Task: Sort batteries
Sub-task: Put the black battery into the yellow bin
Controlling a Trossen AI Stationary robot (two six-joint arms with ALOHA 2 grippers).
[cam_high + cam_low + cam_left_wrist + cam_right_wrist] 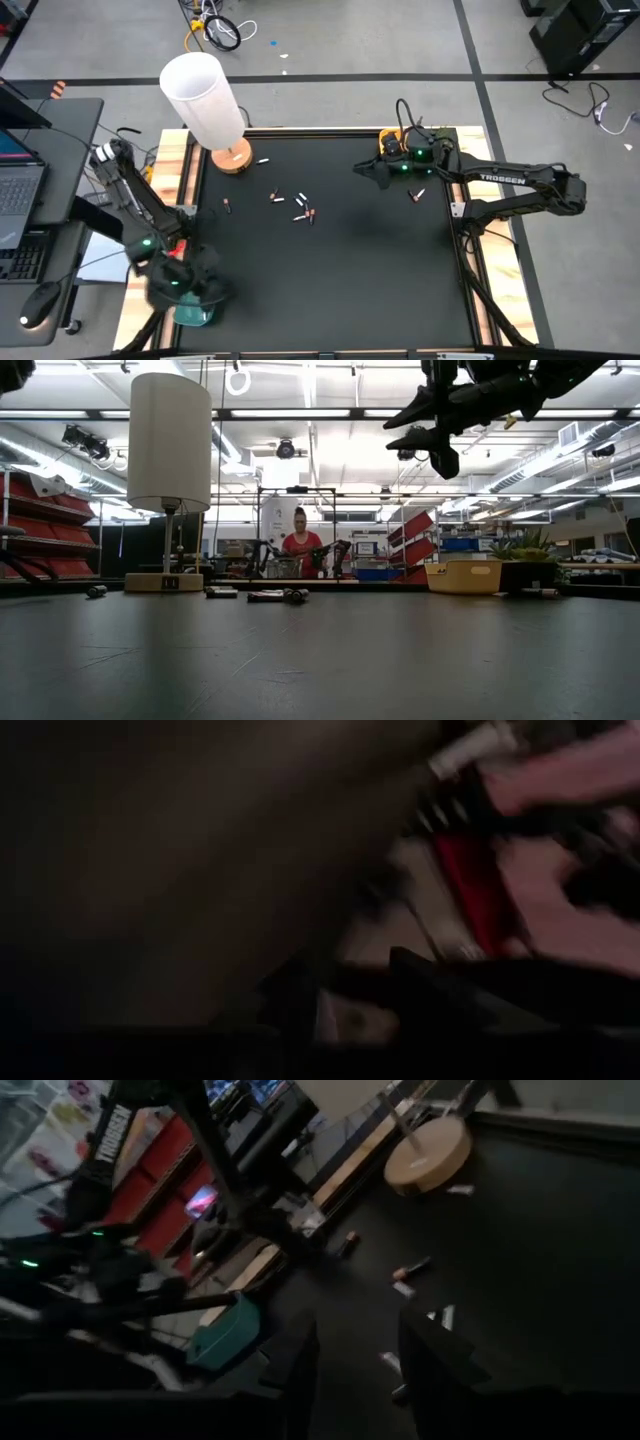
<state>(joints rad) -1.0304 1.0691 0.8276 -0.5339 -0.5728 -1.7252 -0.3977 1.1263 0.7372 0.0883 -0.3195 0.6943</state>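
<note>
We find the batteries (292,207) scattered just beside the lamp (205,98), light, rigid and apt to roll, best pinched across the barrel, the right gripper (352,1348) held open and empty, the left gripper (188,285) seemingly unladen, its opening indiscernible.

Right hand (362,169) open; left hand (190,293) high.
</note>
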